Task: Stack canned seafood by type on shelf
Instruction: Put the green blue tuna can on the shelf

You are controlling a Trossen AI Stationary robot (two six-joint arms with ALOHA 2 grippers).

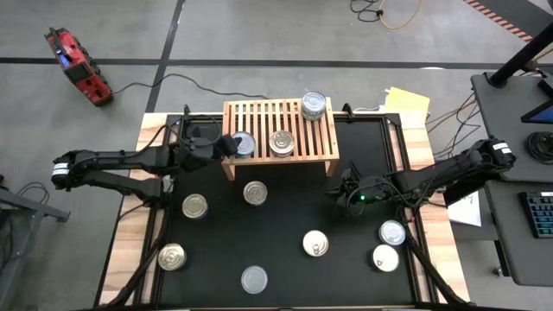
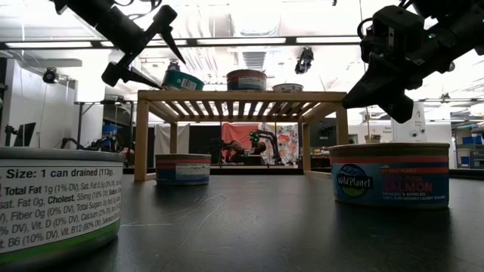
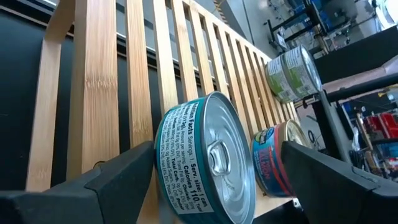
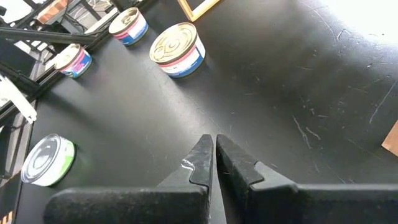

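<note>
The light-wood shelf (image 1: 268, 117) stands at the far middle of the black mat. A teal can (image 1: 244, 143) (image 3: 205, 162) sits tilted on the slats near the shelf's front left. Beside it sits a can with a red and blue label (image 1: 282, 142) (image 3: 277, 158). Green-labelled cans (image 1: 314, 105) are stacked at the shelf's far right corner. My left gripper (image 1: 226, 144) (image 3: 217, 149) hovers open at the teal can's left, its fingers on either side of the can and apart from it. My right gripper (image 1: 340, 197) (image 4: 214, 146) hangs shut over bare mat, right of the shelf's front leg.
Several loose cans stand on the mat in front of the shelf: two near its front (image 1: 255, 193) (image 1: 195, 206), others along the near edge (image 1: 172, 257) (image 1: 254, 279) (image 1: 315, 243), and two at the near right (image 1: 392, 231) (image 1: 385, 257). The shelf's slats (image 3: 99, 81) left of the teal can are bare.
</note>
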